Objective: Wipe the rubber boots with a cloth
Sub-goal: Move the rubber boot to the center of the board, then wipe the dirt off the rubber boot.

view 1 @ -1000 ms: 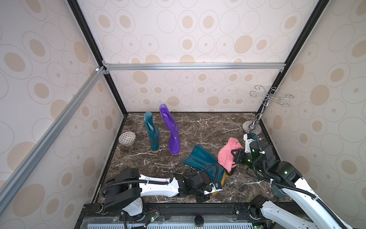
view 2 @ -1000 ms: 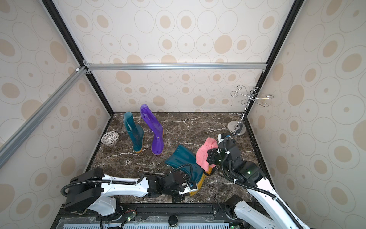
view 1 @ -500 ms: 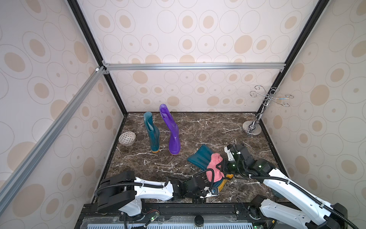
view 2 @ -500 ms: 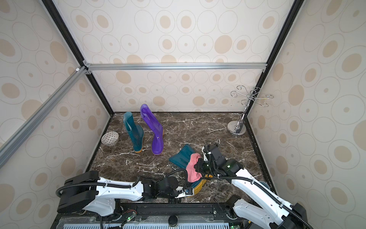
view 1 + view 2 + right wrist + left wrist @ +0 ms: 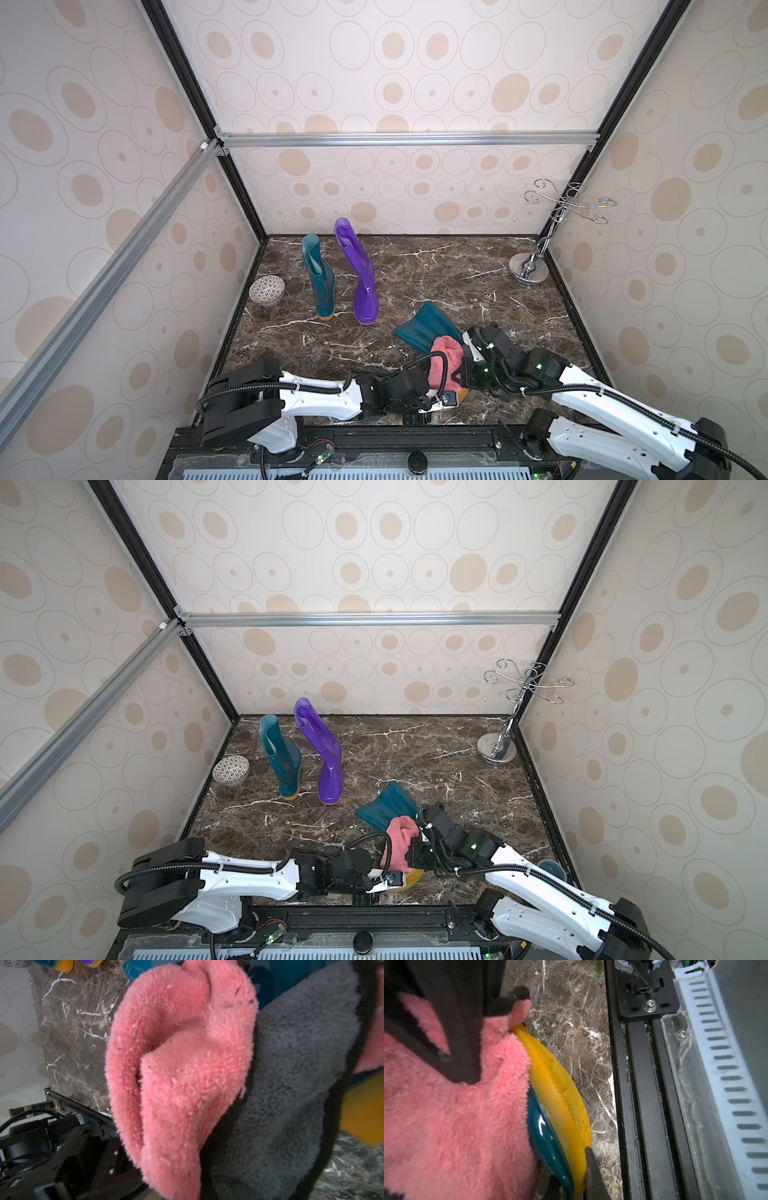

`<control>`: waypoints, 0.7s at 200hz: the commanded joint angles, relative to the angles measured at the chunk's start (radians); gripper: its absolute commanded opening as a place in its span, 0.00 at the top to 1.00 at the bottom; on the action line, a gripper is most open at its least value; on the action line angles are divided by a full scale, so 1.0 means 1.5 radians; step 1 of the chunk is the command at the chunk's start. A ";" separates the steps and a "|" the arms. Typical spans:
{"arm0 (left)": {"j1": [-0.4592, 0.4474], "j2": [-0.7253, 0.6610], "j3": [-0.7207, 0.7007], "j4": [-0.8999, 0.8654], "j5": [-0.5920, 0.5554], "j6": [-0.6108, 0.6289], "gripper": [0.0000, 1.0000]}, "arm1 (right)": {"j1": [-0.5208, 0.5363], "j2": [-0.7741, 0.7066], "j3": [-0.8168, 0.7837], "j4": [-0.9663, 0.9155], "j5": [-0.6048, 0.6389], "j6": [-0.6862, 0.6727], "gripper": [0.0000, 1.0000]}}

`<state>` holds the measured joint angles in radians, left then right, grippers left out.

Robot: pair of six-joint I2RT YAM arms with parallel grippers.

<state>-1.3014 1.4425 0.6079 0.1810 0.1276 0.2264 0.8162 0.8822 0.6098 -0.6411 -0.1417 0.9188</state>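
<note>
1. Your right gripper (image 5: 458, 375) has come down from beside the boot's shaft toward the front edge, bringing the cloth (image 5: 445, 356) onto the lying teal boot (image 5: 424, 329).
2. Its jaws are pressed together, pinching the fluffy pink terry. The right wrist view also shows you a grey side of the cloth.
3. Your left gripper (image 5: 451, 400) is nearly closed, clamping that boot's toe at the ribbed yellow sole (image 5: 560, 1095).
4. The glossy standing teal boot (image 5: 320, 278) and the purple boot (image 5: 362, 274) are upright, side by side, at the back left of the veined brown marble tabletop (image 5: 457, 266).
5. A patterned bowl (image 5: 267, 289) sits by the left wall; you cannot see inside it.
</note>
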 commanded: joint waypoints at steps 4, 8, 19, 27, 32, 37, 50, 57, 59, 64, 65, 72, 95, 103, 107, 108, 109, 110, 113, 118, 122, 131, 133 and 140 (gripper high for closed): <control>0.018 -0.029 -0.004 0.048 -0.056 0.028 1.00 | -0.036 -0.020 -0.017 -0.081 0.103 0.059 1.00; 0.019 -0.029 -0.005 0.047 -0.054 0.027 1.00 | -0.049 -0.021 -0.011 -0.082 0.110 0.048 1.00; 0.018 -0.030 -0.006 0.046 -0.051 0.027 1.00 | -0.081 -0.014 0.002 -0.084 0.121 0.021 1.00; 0.018 -0.031 -0.007 0.045 -0.050 0.026 1.00 | -0.104 0.002 0.003 -0.067 0.113 -0.004 1.00; 0.018 -0.031 -0.007 0.043 -0.051 0.026 1.00 | -0.118 0.017 0.004 -0.054 0.102 -0.019 1.00; 0.018 -0.032 -0.008 0.044 -0.053 0.027 1.00 | -0.133 0.036 0.006 -0.042 0.084 -0.032 1.00; 0.018 -0.036 -0.012 0.049 -0.063 0.029 1.00 | -0.160 0.092 0.015 -0.021 0.046 -0.062 1.00; 0.018 -0.038 -0.015 0.051 -0.067 0.029 1.00 | -0.174 0.117 0.026 -0.025 0.034 -0.074 1.00; 0.018 -0.040 -0.015 0.052 -0.068 0.029 1.00 | -0.178 0.123 0.029 -0.027 0.031 -0.079 1.00; 0.018 -0.043 -0.018 0.052 -0.069 0.028 1.00 | -0.182 0.134 0.035 -0.028 0.030 -0.087 1.00; 0.017 -0.044 -0.018 0.054 -0.070 0.028 1.00 | -0.182 0.136 0.037 -0.027 0.032 -0.089 1.00; 0.019 -0.046 -0.022 0.056 -0.067 0.027 1.00 | -0.182 0.142 0.041 -0.021 0.039 -0.099 1.00; 0.018 -0.045 -0.028 0.062 -0.059 0.028 1.00 | -0.183 0.160 0.039 0.095 -0.016 -0.125 1.00; 0.018 -0.041 -0.025 0.062 -0.061 0.032 1.00 | -0.183 0.182 0.059 0.109 -0.035 -0.130 1.00; 0.018 -0.039 -0.025 0.063 -0.061 0.034 1.00 | -0.182 0.194 0.070 0.118 -0.047 -0.134 1.00; 0.018 -0.038 -0.025 0.063 -0.061 0.034 1.00 | -0.181 0.196 0.073 0.120 -0.050 -0.135 1.00; 0.018 -0.038 -0.024 0.062 -0.060 0.034 1.00 | -0.181 0.199 0.075 0.122 -0.052 -0.135 1.00; 0.018 -0.038 -0.024 0.062 -0.060 0.034 1.00 | -0.182 0.202 0.078 0.124 -0.055 -0.135 1.00; 0.018 -0.036 -0.023 0.062 -0.059 0.035 1.00 | -0.182 0.213 0.087 0.131 -0.061 -0.134 1.00; 0.019 -0.036 -0.023 0.063 -0.055 0.035 1.00 | -0.182 0.230 0.099 0.140 -0.069 -0.130 1.00; 0.019 -0.034 -0.024 0.062 -0.054 0.035 1.00 | -0.182 0.243 0.107 0.151 -0.076 -0.126 1.00; 0.018 -0.033 -0.026 0.082 -0.049 0.033 1.00 | -0.182 0.266 0.117 0.187 -0.083 -0.114 1.00; 0.019 -0.033 -0.025 0.083 -0.046 0.033 1.00 | -0.182 0.271 0.118 0.194 -0.083 -0.109 1.00; 0.018 -0.030 -0.025 0.082 -0.041 0.032 1.00 | -0.181 0.291 0.124 0.217 -0.081 -0.098 1.00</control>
<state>-1.2957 1.4082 0.5606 0.2115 0.1078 0.2337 0.5476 1.2476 0.7471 -0.4587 -0.2115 0.7353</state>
